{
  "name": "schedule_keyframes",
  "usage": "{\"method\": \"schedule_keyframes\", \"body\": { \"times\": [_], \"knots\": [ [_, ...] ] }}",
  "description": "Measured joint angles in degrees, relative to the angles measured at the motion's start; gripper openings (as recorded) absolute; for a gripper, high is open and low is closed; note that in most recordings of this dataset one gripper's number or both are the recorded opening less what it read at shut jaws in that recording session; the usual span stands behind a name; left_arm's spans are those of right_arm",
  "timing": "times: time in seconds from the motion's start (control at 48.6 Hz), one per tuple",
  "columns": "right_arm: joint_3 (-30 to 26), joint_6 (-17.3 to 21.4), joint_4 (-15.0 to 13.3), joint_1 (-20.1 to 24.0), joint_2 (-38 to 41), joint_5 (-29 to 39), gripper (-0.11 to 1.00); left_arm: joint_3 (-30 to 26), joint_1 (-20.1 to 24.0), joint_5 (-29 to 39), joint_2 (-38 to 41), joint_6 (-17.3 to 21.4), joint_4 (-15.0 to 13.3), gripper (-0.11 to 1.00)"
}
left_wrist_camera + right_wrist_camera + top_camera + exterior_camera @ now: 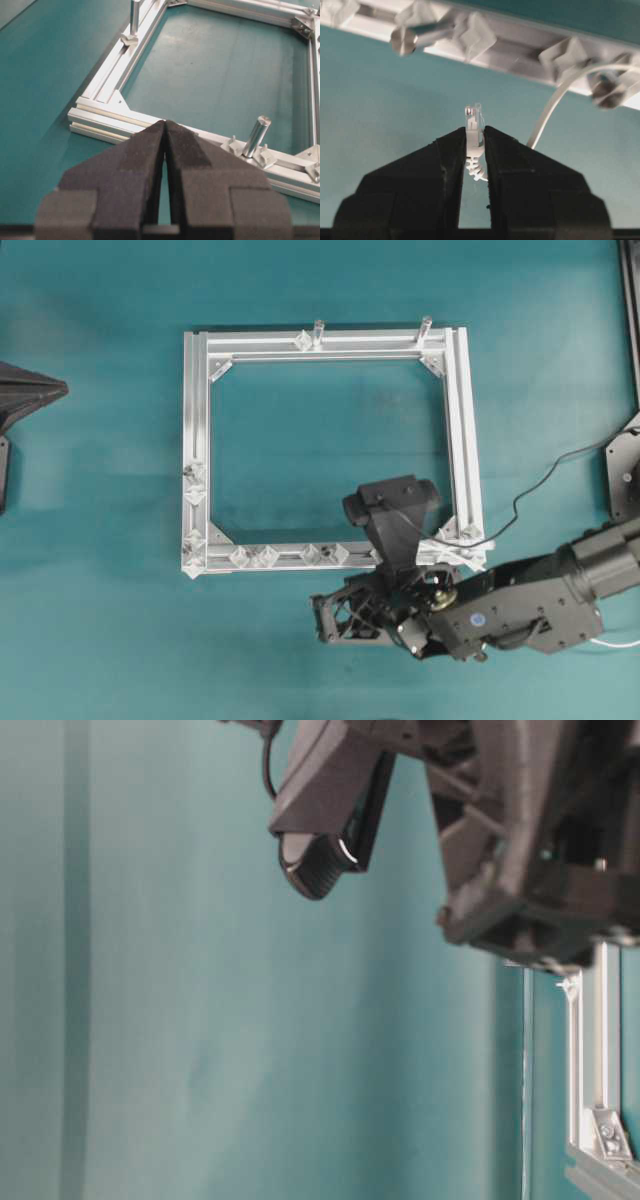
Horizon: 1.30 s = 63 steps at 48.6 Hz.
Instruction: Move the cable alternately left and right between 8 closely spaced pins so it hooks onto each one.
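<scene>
Cable's (555, 102) clear ribbed plug (473, 120) sits pinched in the right end effector's (473, 131) matte foam-black tips.

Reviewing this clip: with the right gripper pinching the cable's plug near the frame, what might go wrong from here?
1. The right gripper holds the cable only at its small plug, which sticks out past the fingertips; a tug might pull it free.
2. The cable already curves past a stud on the frame rail; it may snag there.
3. In the overhead view the right arm covers part of the bottom rail, so some pins cannot be checked.
</scene>
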Motion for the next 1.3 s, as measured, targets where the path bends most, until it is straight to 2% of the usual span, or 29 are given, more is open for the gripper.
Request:
{"method": "schedule_keyframes", "body": {
  "times": [0.432, 0.597, 0.988, 1.297],
  "knots": [
    [-4.13, 3.6, 0.09, 4.13, 2.37, 3.6, 0.14, -0.09, 0.0, 0.0, 0.0, 0.0, -0.09, 0.0],
    [-5.45, 3.78, 0.09, 4.57, 3.16, 5.01, 0.14, 0.0, 0.0, 0.0, 0.0, 0.0, 0.0, 0.0],
    [-9.93, 2.99, -1.93, 3.69, 5.98, 5.62, 0.14, 0.0, 0.0, 0.09, 0.0, 0.0, 0.0, 0.0],
    [-13.8, -0.62, -3.08, 0.18, 8.26, 2.2, 0.14, 0.0, 0.0, 0.09, 0.0, 0.09, 0.0, 0.0]
  ]
}}
